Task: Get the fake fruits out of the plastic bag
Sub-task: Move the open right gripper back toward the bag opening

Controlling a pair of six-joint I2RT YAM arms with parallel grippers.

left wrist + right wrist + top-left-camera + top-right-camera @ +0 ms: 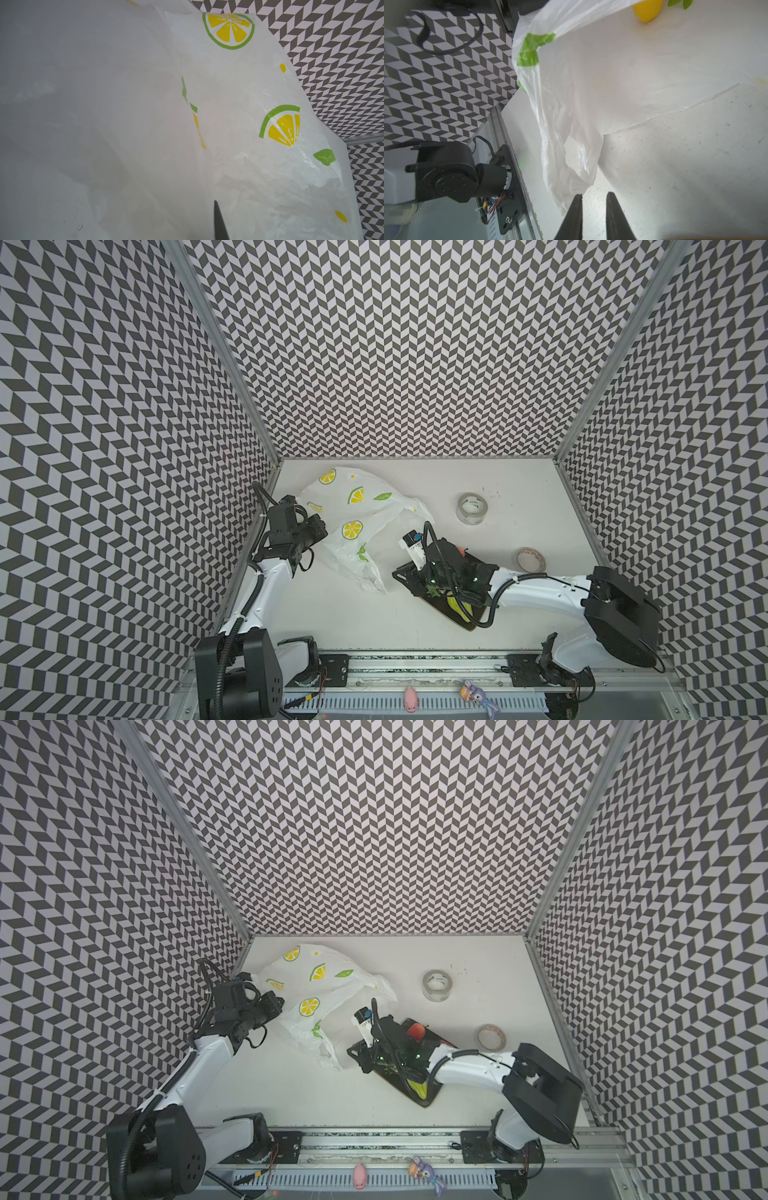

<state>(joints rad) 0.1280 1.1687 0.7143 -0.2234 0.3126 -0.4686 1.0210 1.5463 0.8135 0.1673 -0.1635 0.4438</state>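
White crinkly plastic bag [365, 506], left pincer [323, 531] clamping it, right pincer [593, 196] slightly parted

A white table [415, 472] is enclosed on three sides by walls [415, 344] printed with a black and white chevron pattern. A clear tape roll [472, 509] is laid flat at the far right of the table, and a brownish tape roll [531, 560] is set nearer and further right, well apart from it. A dark tray [422, 1100] is seen right of centre, partly hidden. Along the near edge a metal rail [415, 672] is mounted. On the slotted white duct [374, 703] below it, a pink pig figurine [411, 698] and a purple toy [478, 695] are placed.
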